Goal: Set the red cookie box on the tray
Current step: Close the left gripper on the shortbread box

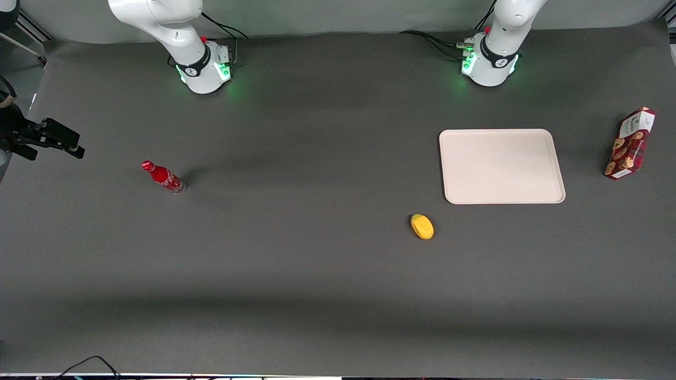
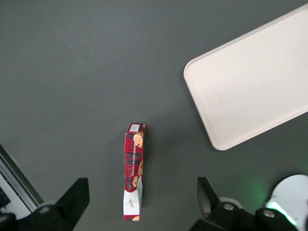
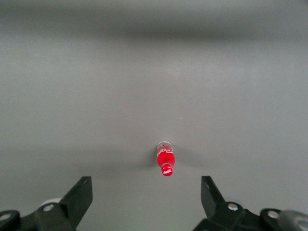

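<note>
We saw a red bottle [image 1: 163,177] toward the parked arm's end of the desk [image 1: 296,274], then a yellow object [image 1: 422,226], the tray [image 1: 500,165], and the red cookie box [image 1: 630,143] standing apart from the tray. Our gripper [image 2: 142,207] hung high above the box, its fingers [image 2: 76,197] wide apart, holding nothing.

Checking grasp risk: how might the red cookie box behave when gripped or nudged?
The red cookie box stands on a narrow face, so a nudge would likely tip it. Carton walls probably flex. The gripper, fingers open, hovers above it.
</note>
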`<state>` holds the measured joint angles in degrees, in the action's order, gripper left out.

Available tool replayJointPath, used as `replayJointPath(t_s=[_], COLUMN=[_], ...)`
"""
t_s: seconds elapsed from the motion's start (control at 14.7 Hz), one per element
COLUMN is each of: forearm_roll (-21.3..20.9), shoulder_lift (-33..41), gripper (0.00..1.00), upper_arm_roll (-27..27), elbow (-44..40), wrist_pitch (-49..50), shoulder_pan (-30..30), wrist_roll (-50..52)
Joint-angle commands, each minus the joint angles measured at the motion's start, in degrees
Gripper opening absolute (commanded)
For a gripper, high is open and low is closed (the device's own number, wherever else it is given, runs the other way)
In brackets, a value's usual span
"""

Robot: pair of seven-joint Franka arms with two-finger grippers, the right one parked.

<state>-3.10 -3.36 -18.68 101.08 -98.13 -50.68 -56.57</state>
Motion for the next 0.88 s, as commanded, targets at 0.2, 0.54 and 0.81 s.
replayJointPath(t_s=[0.2, 0.54, 0.81], forearm_roll=[-4.2, -3.2, -2.6], shoulder_lift=[0.6, -4.8, -6.5], gripper=[1.00, 1.00, 1.00], upper_arm_roll=[-1.4, 4.5, 4.7], elbow=[19.5, 25.0, 30.3], wrist_pitch=[-24.0, -34.5, -44.2], shoulder_pan=[-7.1, -8.9, -12.8], wrist_roll=[-11.2, -18.9, -19.2])
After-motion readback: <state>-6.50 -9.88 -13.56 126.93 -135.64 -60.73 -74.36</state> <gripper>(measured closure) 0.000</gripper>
